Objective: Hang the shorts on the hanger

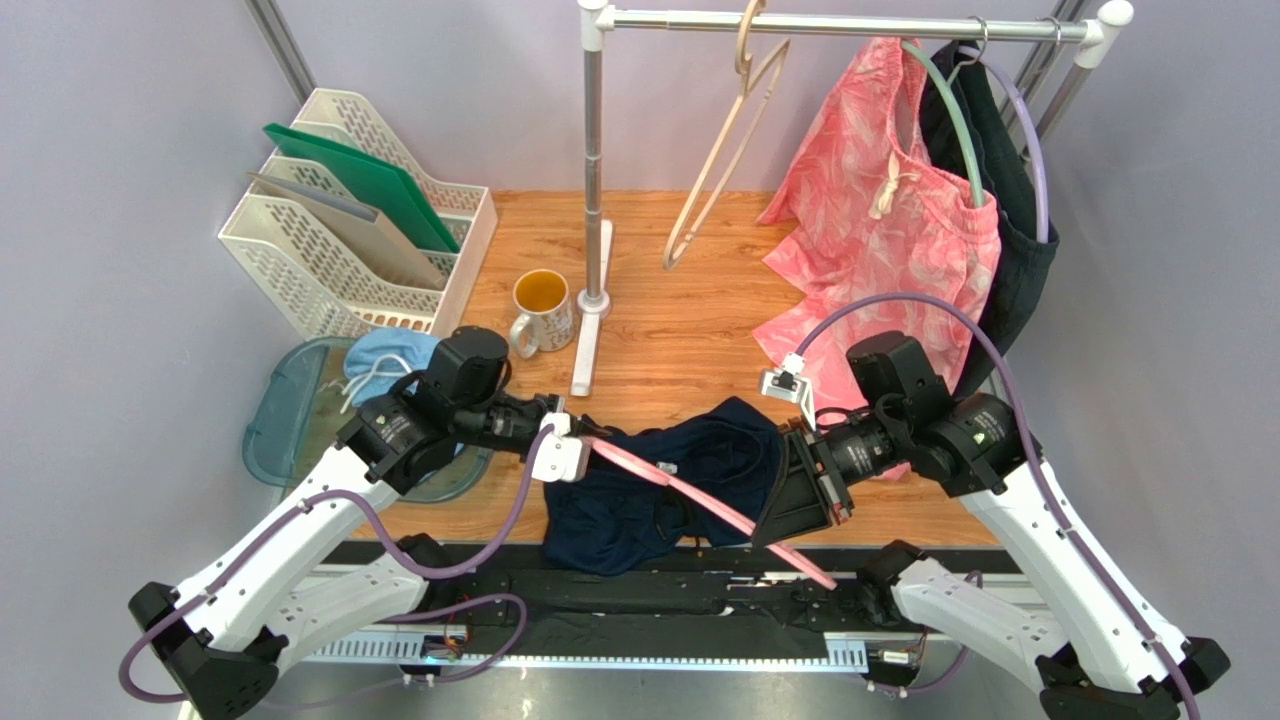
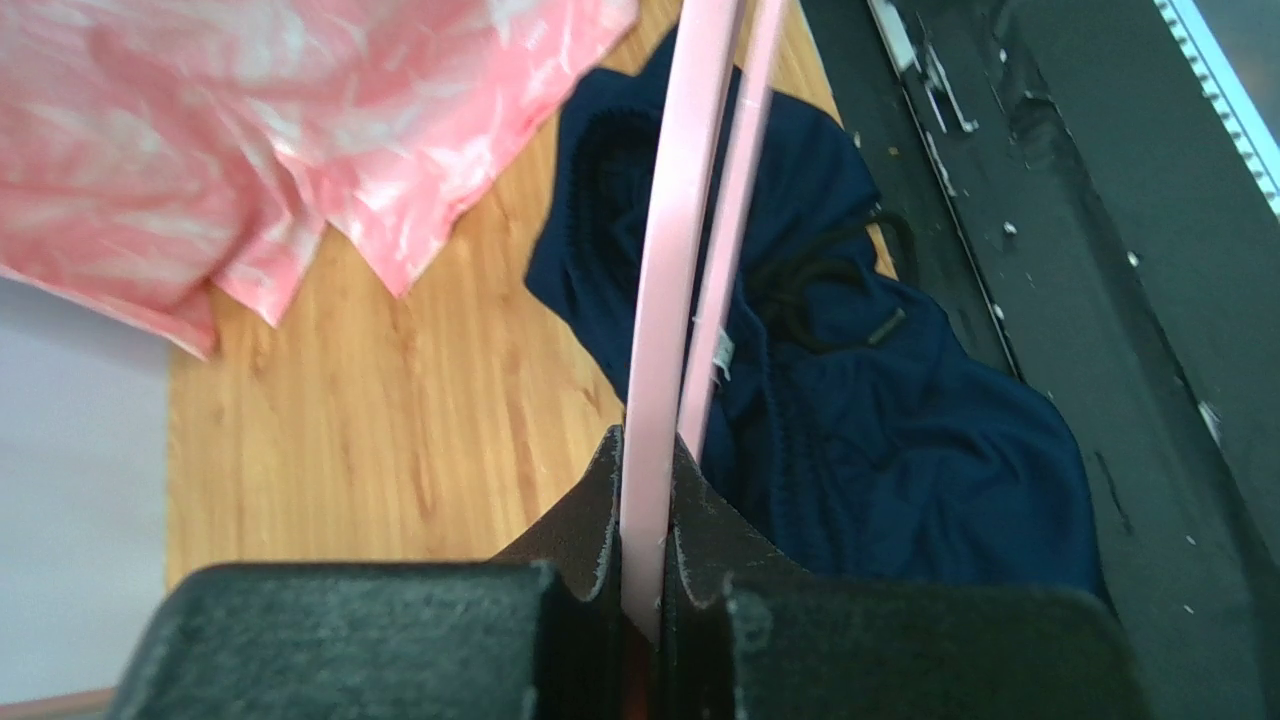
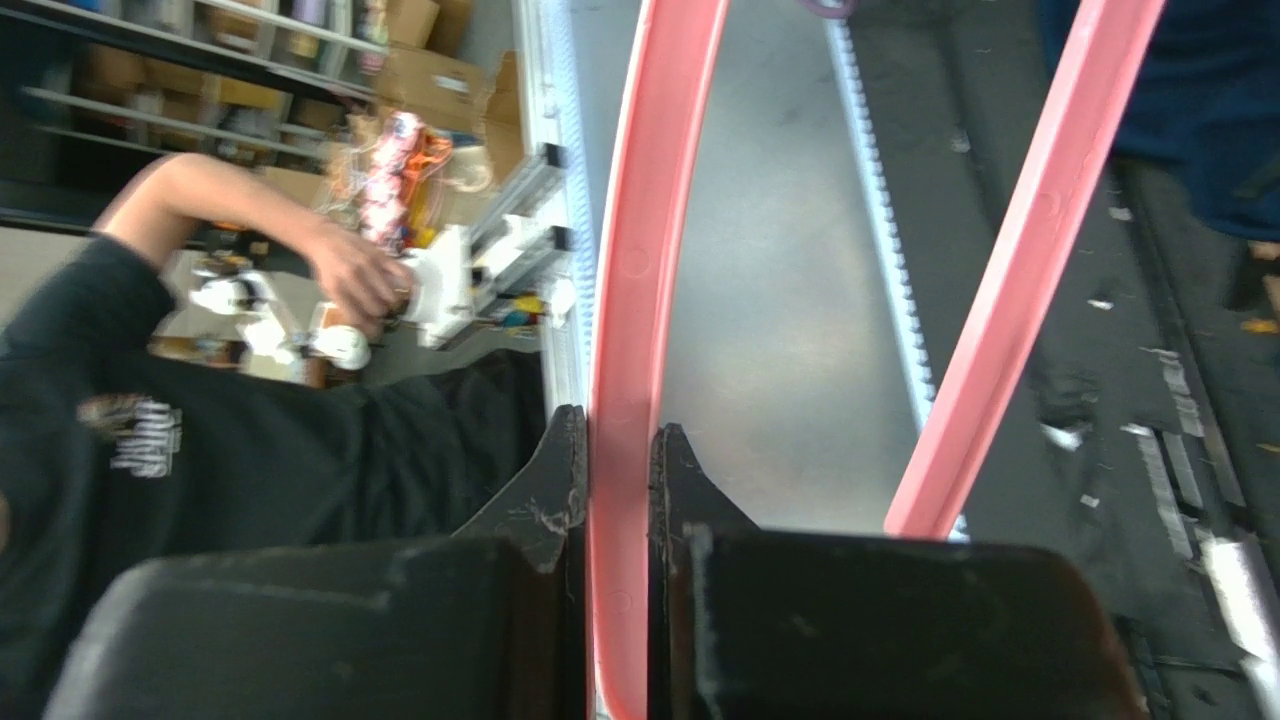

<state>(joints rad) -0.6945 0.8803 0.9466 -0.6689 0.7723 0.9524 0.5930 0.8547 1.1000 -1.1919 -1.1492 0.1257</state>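
Observation:
The dark navy shorts lie crumpled at the table's near edge between the two arms. The pink hanger runs slantwise across them, from upper left to lower right. My left gripper is shut on the hanger's left end. In the left wrist view the jaws pinch one pink bar, with the shorts below and to the right. My right gripper is shut on the hanger's right part. In the right wrist view it clamps one bar, and the second bar passes free to the right.
A clothes rail at the back carries a beige hanger and pink patterned shorts on a green hanger. A mug stands by the rail's post. At left are a white rack and a light blue garment.

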